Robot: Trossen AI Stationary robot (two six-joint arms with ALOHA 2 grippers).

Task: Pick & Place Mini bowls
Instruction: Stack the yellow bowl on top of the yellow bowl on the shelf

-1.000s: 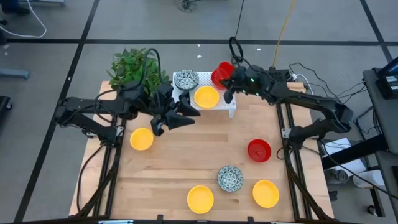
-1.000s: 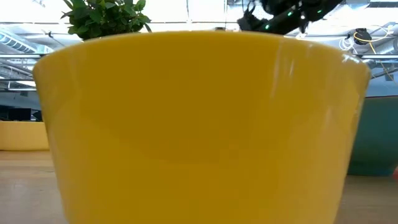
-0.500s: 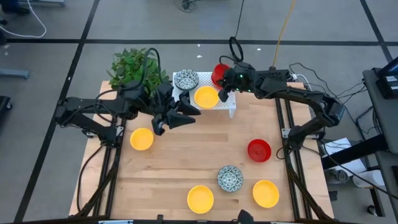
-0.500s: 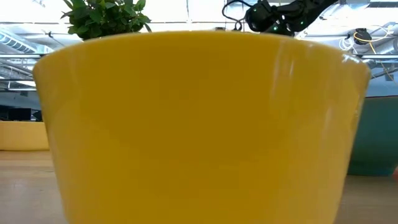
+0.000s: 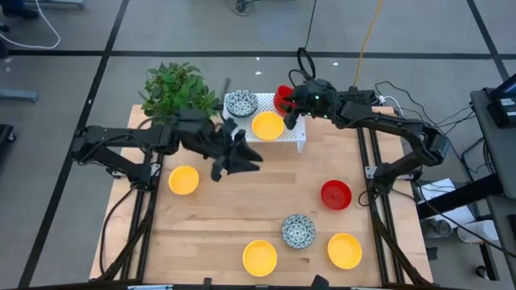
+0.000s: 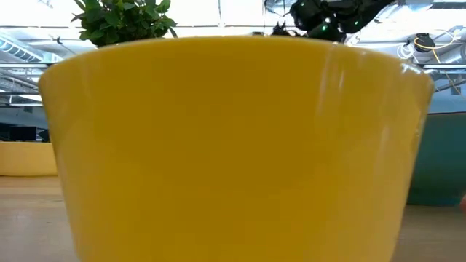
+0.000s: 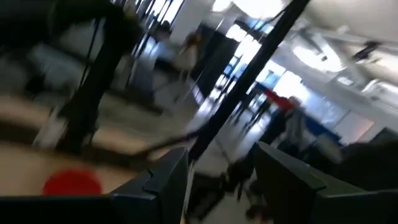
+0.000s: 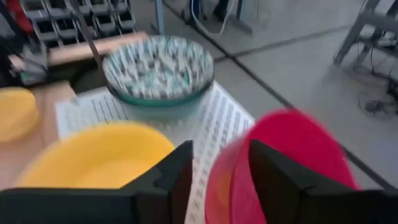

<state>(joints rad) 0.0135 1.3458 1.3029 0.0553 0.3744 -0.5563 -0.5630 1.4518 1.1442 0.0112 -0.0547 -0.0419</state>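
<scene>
Bowls scattered over the counter (image 5: 242, 217), right end effector (image 5: 292, 107) at the white rack (image 5: 292, 135).

High view: right end effector sits at the red bowl (image 5: 284, 97) on the rack's far corner, beside a yellow bowl (image 5: 268, 126) and a speckled bowl (image 5: 241, 103); left end effector (image 5: 242, 159) hovers mid-counter, near another yellow bowl (image 5: 184, 180); a second red bowl (image 5: 335, 194) lies towards the right edge; plant (image 5: 179, 90) at the far left. Low view: one yellow bowl (image 6: 233, 145) fills the frame. Left wrist view: fingers (image 7: 165, 180) stand part open, empty. Right wrist view: fingers (image 8: 177, 171) are parted, straddling the red bowl's rim; whether they grip it, I cannot tell.
</scene>
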